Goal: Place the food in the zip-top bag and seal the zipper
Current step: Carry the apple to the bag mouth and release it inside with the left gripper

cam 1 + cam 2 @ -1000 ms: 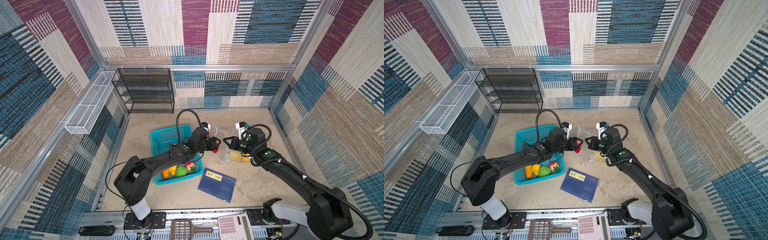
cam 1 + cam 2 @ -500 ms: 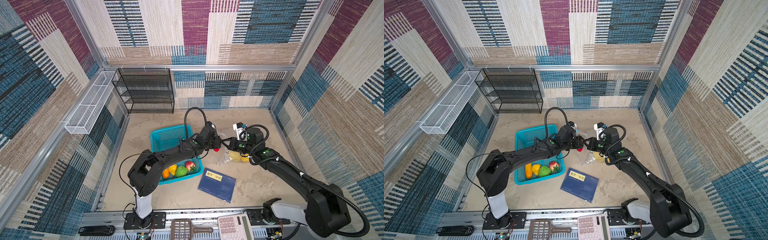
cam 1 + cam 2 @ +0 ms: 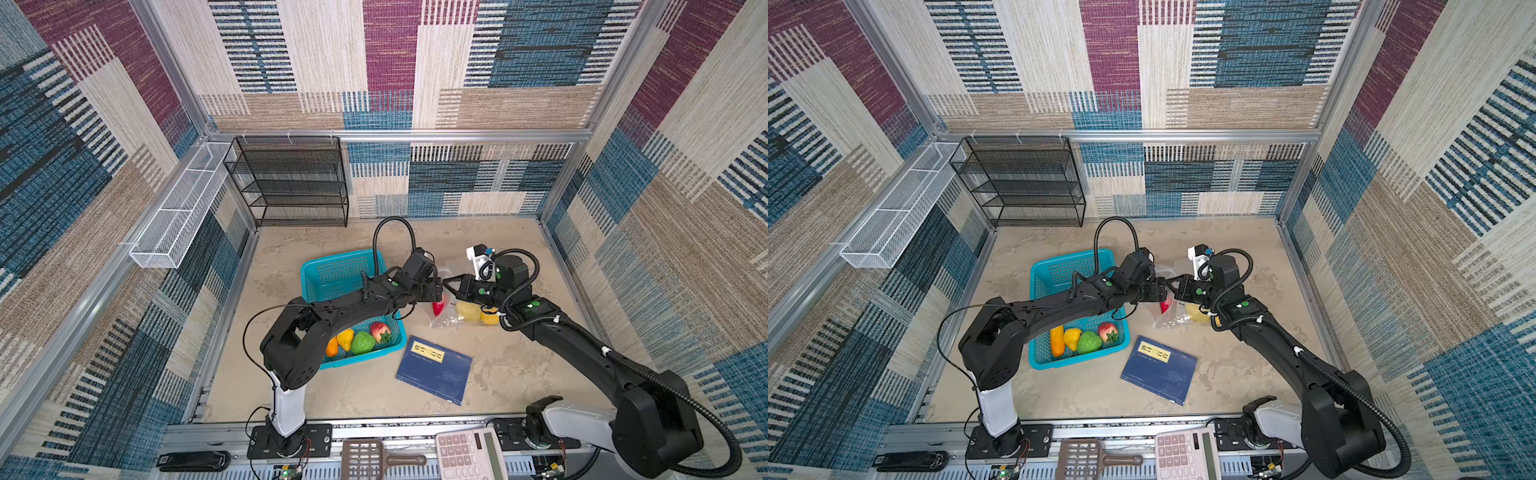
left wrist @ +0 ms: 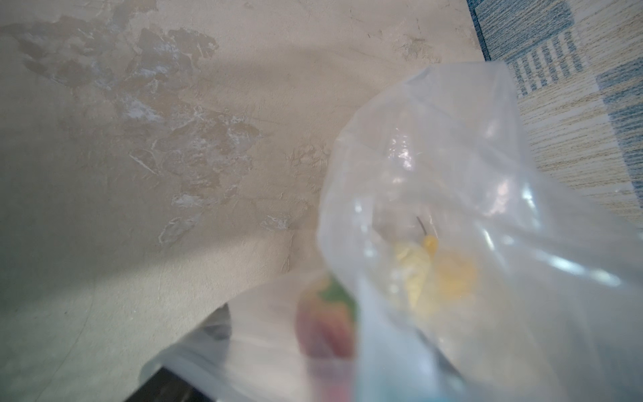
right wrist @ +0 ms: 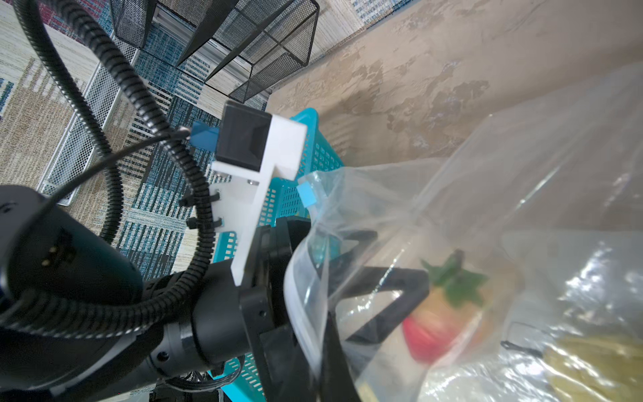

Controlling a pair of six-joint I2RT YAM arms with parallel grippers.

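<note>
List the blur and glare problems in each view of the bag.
Left wrist view: the zip-top bag sits too close and looks hazy, and the strawberry toy is a smear; the table behind is sharp. Right wrist view: slider tab crisp, strawberry toy blurred, glare streaks on the film. Both top views: sharp, evenly lit.

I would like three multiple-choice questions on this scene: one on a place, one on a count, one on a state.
1. Where does the blue book lie? A on the black shelf; B on the table; C under the calculator.
2. How many foods show in the basket? A two; B six; C four.
3. The zip-top bag's mouth is: A open; B zipped shut; C knotted.
B: it lies flat on the table. C: orange, yellow, green, red. A: the left gripper reaches inside.
</note>
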